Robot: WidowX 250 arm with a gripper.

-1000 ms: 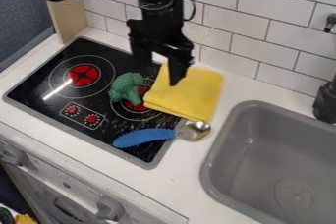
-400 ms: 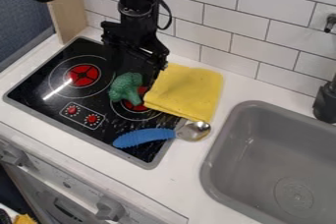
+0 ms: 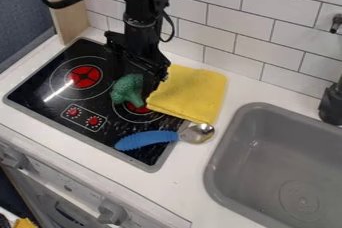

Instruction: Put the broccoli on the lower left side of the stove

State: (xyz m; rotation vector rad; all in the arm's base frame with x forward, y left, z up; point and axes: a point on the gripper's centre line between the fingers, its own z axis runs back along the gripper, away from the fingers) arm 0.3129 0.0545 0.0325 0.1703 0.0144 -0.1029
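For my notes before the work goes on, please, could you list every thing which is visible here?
Stove top: one, black, grey-edged, set in counter
Burners: two, red, on stove top
Small knobs: two, red, near its front edge
Broccoli: one, green, by the right burner
Cloth: one, yellow, partly over stove top
Spoon: one, blue handle, metal bowl, below cloth
Sink: one, grey, right
Dark fixture: one, right edge
Counter: one, white
Large knobs: two, grey, counter front
Tiled wall: one, white, behind
Wooden panel: one, tan, upper left
Gripper: one, black, open at broccoli
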